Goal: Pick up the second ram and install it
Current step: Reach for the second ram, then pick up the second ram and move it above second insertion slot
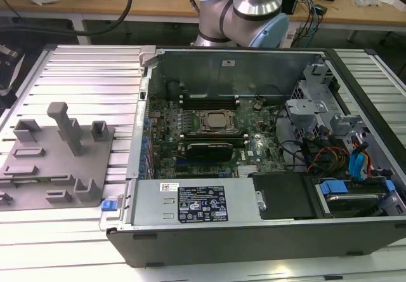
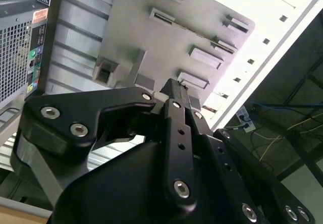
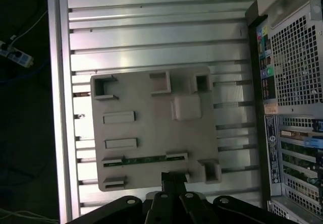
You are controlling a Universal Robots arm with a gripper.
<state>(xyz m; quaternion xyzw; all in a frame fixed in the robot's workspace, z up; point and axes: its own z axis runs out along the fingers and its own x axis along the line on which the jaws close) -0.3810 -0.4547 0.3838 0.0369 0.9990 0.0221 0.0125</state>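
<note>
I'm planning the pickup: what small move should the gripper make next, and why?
Probably descend toward the second ram: in the first wrist view the green stick sits in a slot of the grey fixture plate, and the gripper hangs well above it, not touching.

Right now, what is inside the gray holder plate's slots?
In the first wrist view, a thin green ram stick sits in one long slot of the gray holder plate. The gripper covers a stretch of the plate's edge, hiding it.

Tool downward, fingers seemingly together
</note>
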